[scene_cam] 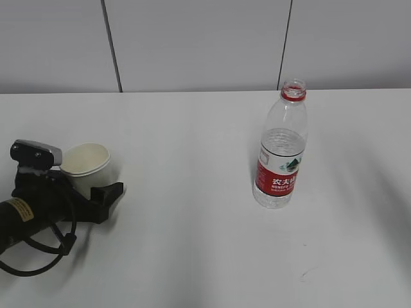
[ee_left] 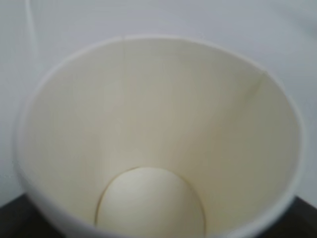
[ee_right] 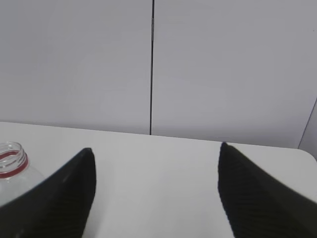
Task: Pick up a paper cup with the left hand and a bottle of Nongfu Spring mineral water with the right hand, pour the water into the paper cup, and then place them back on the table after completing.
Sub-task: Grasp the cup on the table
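A white paper cup [scene_cam: 85, 165] stands at the left of the white table [scene_cam: 192, 244]. My left gripper [scene_cam: 106, 178], on the arm with the yellow sticker, sits round the cup's lower wall with one black finger [scene_cam: 110, 192] in front of it. The left wrist view looks straight into the empty cup [ee_left: 158, 129], with dark fingers [ee_left: 11, 218] at the bottom corners. The uncapped Nongfu Spring bottle [scene_cam: 281, 147], red-labelled, stands upright right of centre, holding clear water [scene_cam: 283, 144]. My right gripper [ee_right: 156, 148] is open and empty, with the bottle's neck [ee_right: 12, 158] to its lower left. It is out of the exterior view.
A grey panelled wall [scene_cam: 192, 38] runs along the table's far edge. Loose black cables [scene_cam: 45, 250] hang from the left arm near the front left corner.
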